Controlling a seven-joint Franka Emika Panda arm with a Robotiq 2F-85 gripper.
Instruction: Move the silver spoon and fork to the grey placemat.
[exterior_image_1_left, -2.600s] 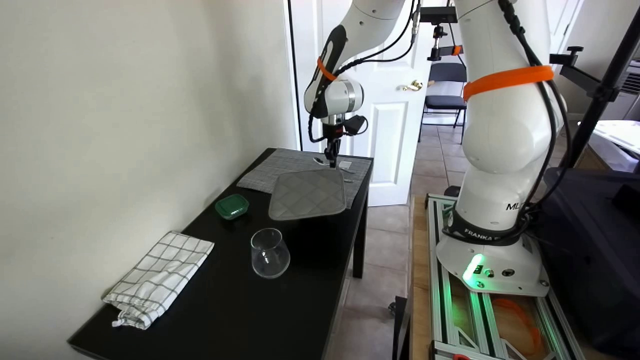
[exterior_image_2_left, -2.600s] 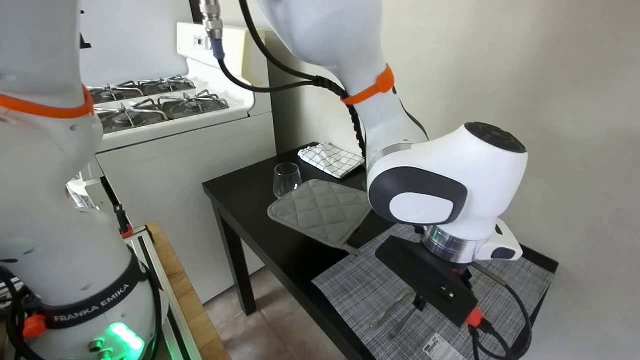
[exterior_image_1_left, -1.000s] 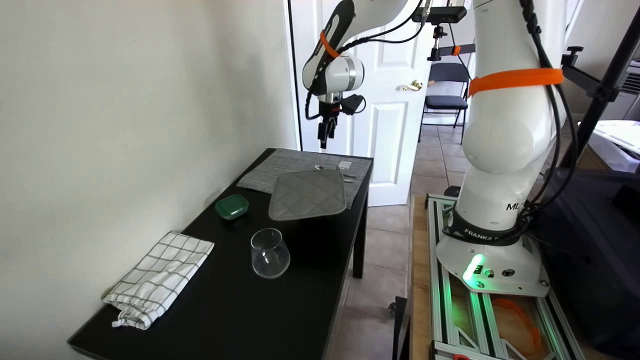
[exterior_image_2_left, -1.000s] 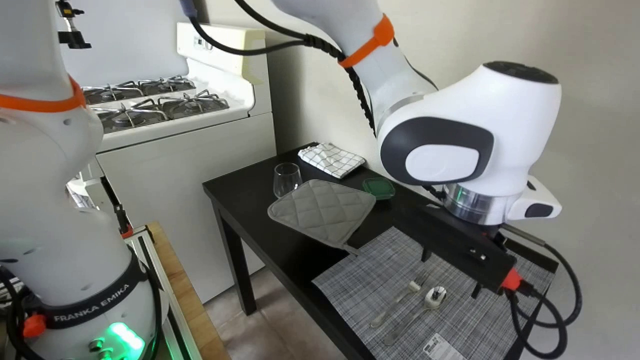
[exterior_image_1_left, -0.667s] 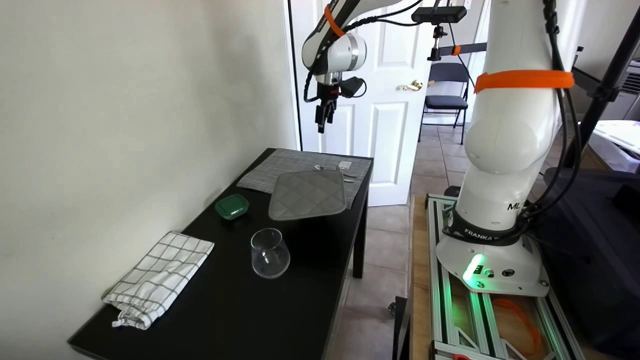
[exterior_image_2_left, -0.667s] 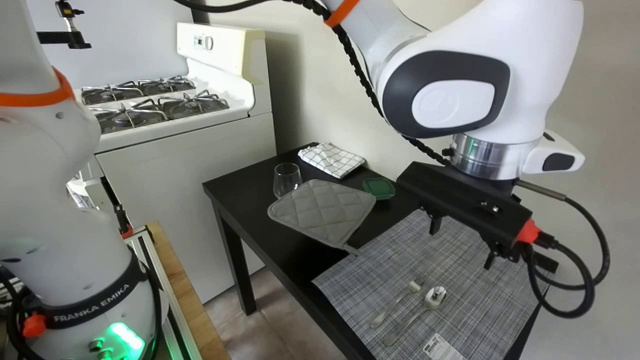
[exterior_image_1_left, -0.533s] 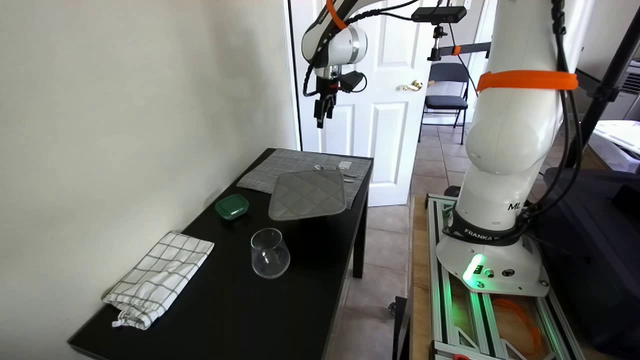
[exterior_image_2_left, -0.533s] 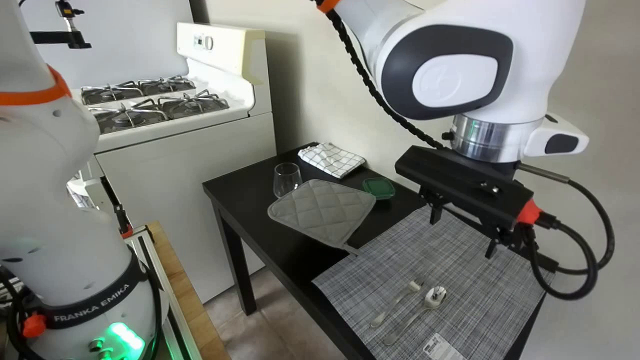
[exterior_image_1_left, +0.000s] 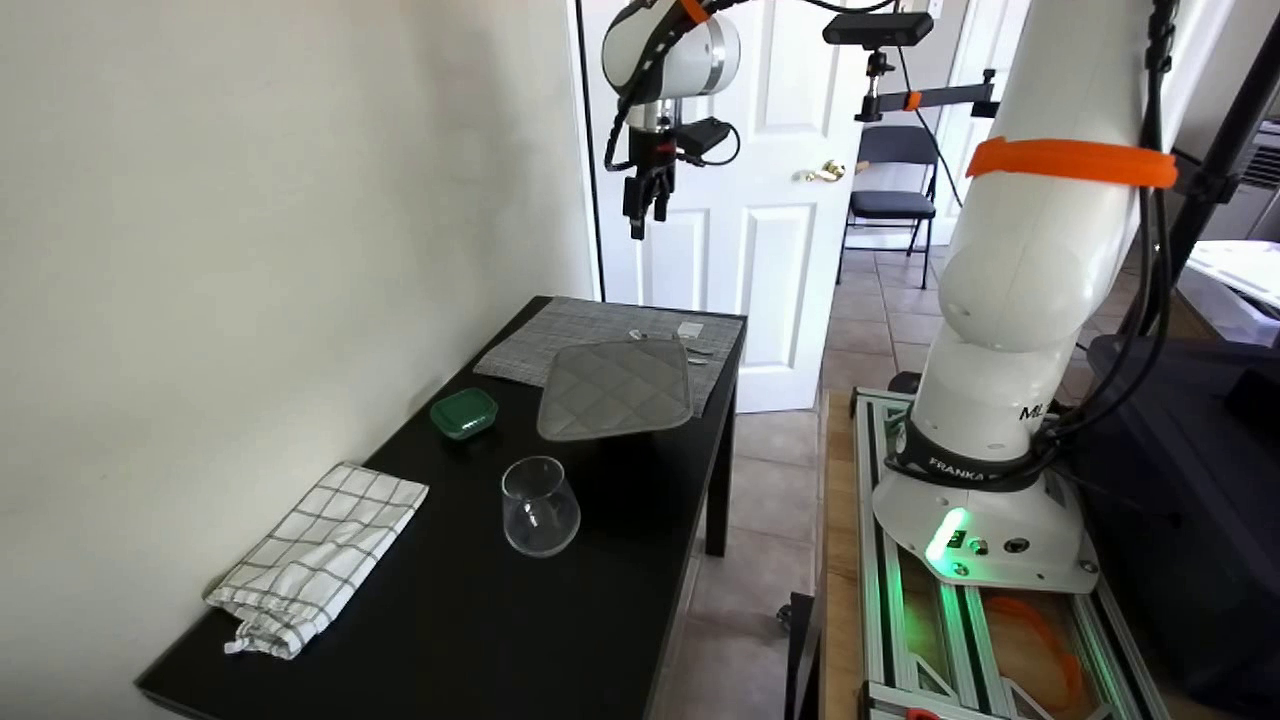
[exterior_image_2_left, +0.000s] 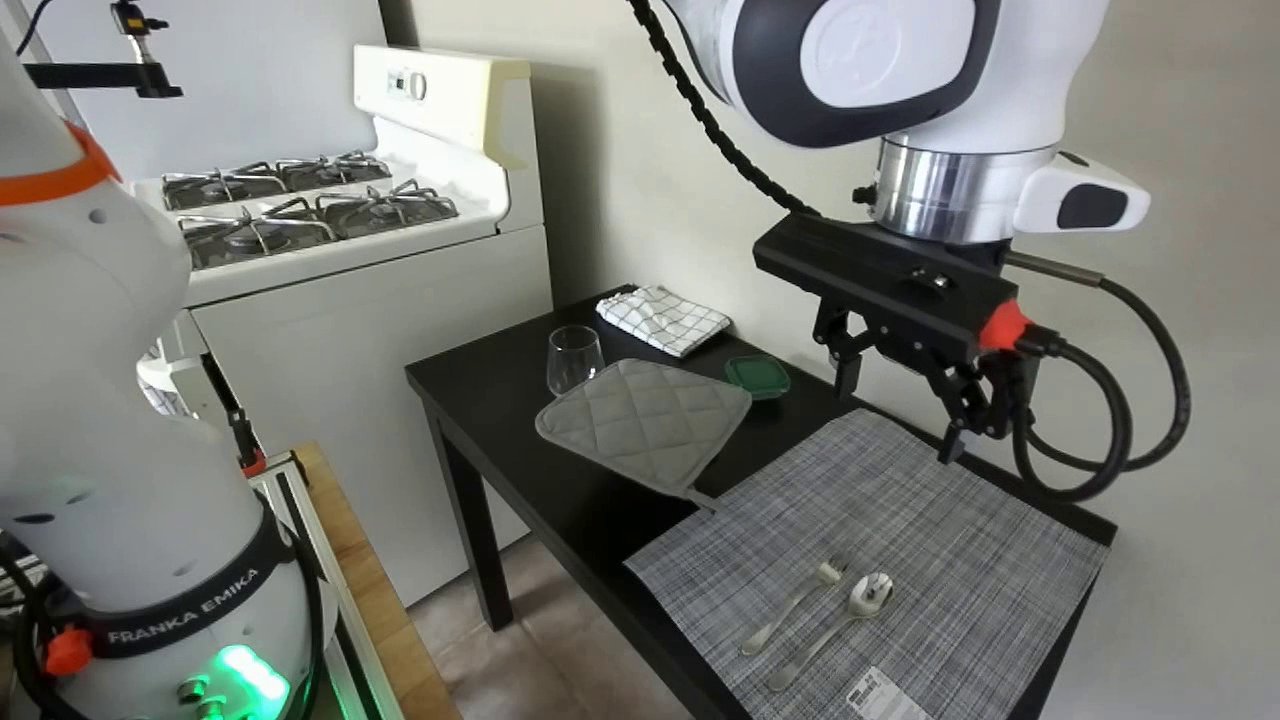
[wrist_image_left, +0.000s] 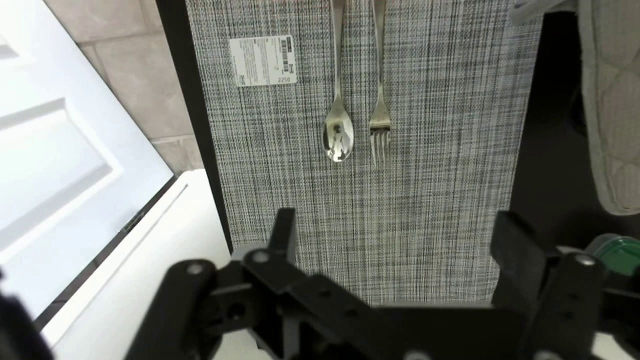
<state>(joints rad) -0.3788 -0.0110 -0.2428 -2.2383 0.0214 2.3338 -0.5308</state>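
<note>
The jaws were spread wide. The silver spoon and fork were seen side by side on the grey placemat. In an exterior view, the green container, its inside indistinct, was seen toward eleven o'clock from the placemat, the upright glass toward ten.

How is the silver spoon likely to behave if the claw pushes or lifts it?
Probably stiff: the silver spoon looks like shiny metal. Its smooth polish may make it slippery to pinch. With its slim handle and wider bowl, a sideways push could swivel it towards the fork alongside on the grey placemat.
</note>
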